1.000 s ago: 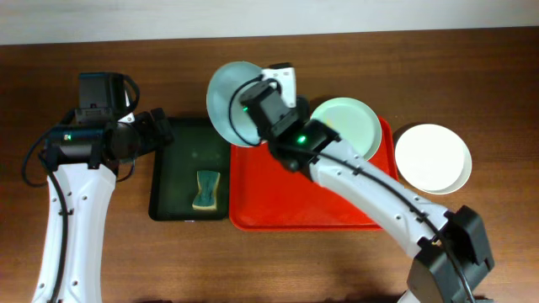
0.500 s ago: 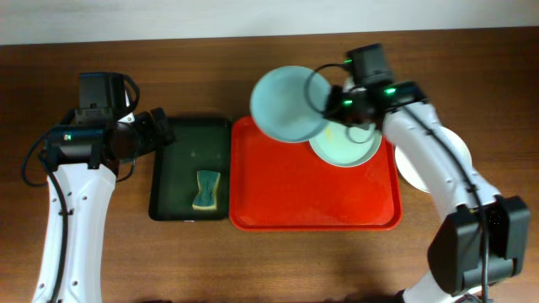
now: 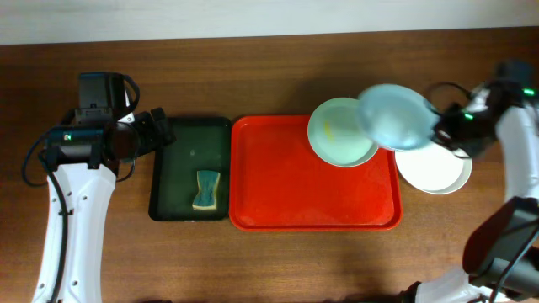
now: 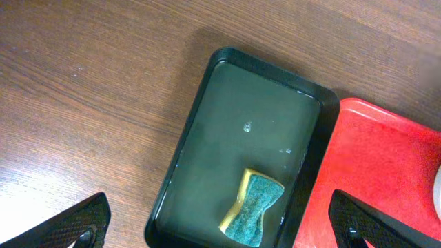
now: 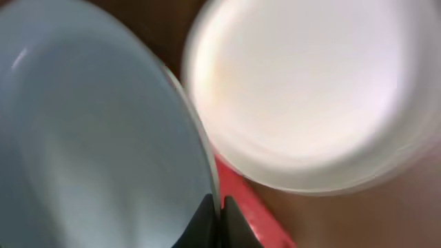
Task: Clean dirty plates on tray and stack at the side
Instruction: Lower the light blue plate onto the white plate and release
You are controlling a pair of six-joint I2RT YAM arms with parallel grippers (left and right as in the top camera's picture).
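Note:
My right gripper (image 3: 441,128) is shut on the rim of a pale blue plate (image 3: 392,116) and holds it tilted in the air, over the right edge of the red tray (image 3: 303,198). In the right wrist view the shut gripper (image 5: 219,222) pinches that plate (image 5: 96,138), with the white plate (image 5: 303,89) below. The white plate (image 3: 434,167) lies on the table right of the tray. A mint plate (image 3: 335,135) with a small yellow smear rests in the tray's far right corner. My left gripper (image 3: 162,130) hangs open over the dark green tray.
The dark green tray (image 3: 181,181) sits left of the red tray and holds a blue-green and yellow sponge (image 3: 205,190). In the left wrist view the sponge (image 4: 253,208) lies between my wide-open fingertips (image 4: 86,222), beside the red tray's edge (image 4: 386,172).
My right arm has swung the pale blue plate from the red tray's far left corner rightward to above its right edge and the white plate. The left arm has not moved.

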